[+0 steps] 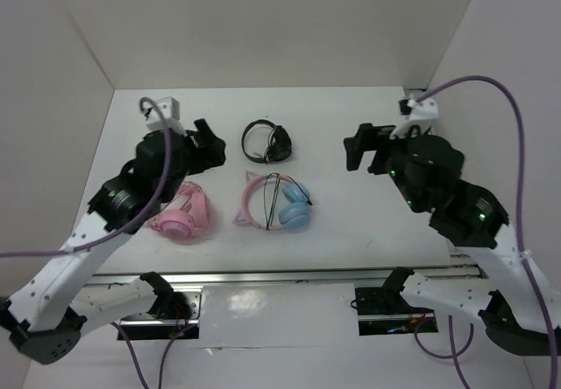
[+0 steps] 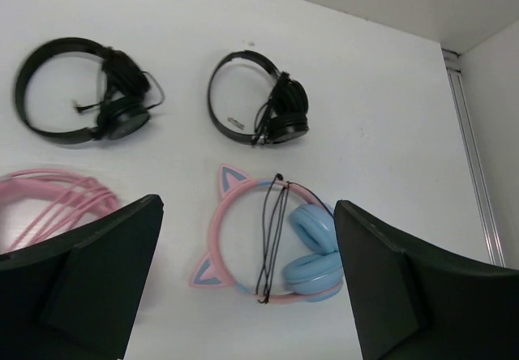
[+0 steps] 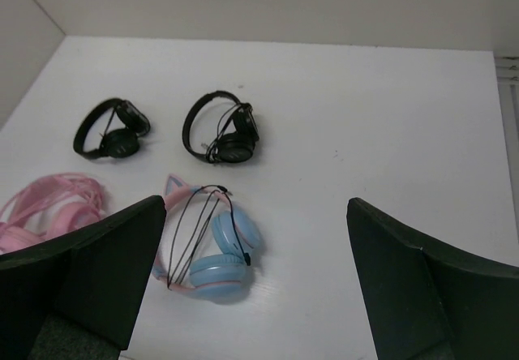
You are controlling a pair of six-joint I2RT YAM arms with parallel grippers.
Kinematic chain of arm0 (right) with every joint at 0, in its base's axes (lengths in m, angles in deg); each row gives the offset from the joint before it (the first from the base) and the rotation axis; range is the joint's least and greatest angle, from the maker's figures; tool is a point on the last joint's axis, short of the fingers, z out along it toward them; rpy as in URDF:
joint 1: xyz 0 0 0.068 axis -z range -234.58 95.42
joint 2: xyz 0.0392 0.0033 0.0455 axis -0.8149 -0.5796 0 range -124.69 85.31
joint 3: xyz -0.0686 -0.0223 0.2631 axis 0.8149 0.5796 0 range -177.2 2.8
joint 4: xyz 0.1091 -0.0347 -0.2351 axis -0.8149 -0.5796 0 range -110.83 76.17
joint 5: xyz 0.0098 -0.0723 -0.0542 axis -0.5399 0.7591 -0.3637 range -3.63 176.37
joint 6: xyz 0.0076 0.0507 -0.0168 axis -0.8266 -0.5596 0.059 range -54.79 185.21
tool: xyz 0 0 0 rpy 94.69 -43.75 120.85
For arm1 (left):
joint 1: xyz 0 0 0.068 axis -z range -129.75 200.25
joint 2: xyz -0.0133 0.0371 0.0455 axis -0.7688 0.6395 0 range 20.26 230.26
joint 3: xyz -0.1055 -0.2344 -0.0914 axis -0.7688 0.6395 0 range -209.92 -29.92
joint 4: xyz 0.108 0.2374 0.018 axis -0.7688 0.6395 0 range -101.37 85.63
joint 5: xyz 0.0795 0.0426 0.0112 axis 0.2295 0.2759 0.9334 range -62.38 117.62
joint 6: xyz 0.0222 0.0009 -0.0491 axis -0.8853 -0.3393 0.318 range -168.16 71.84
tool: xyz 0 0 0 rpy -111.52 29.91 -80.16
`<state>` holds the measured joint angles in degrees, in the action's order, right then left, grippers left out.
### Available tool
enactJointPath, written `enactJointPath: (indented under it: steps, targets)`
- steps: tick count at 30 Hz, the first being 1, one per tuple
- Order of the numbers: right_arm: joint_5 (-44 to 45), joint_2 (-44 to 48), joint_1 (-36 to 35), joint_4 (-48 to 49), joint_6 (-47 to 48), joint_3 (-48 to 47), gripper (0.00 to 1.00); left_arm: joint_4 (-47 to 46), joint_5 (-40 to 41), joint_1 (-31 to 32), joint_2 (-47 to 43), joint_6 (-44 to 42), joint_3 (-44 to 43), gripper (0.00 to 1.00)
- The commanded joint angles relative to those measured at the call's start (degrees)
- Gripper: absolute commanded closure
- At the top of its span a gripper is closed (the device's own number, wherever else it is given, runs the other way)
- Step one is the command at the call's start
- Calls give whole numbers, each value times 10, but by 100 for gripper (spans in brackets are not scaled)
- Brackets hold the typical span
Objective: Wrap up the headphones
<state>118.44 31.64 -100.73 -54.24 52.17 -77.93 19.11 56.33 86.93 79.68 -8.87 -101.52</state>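
Headphones, four total: one cat-ear pair with blue cups (image 2: 312,250); one all-pink pair (image 1: 181,216); two black pairs, left one (image 2: 122,117), right one (image 2: 288,121).

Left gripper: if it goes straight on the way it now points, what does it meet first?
Probably the back wall, as the open left gripper points out over the headphones; depth is unclear, so this is a judgement.

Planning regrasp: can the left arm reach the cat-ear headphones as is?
Probably yes: the left gripper hangs open near the headphones, nothing lies on them, and the pink headphones sit apart.
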Motion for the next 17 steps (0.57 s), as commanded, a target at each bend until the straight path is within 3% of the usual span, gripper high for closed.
enactJointPath:
  steps: [1,6,11,17]
  targets:
    - [37,41,-3,-97,-33,-54,0,113,31,-13,-84,-46,-20,1]
    - [55,52,-3,-192,-50,-91,0,171,36,-18,-191,-72,-42,1]
    - [63,80,-3,-204,-50,-81,0,231,55,-18,-249,-78,-74,1]
    - [82,93,-3,-185,-45,-40,0,231,88,-18,-276,-83,-85,1]
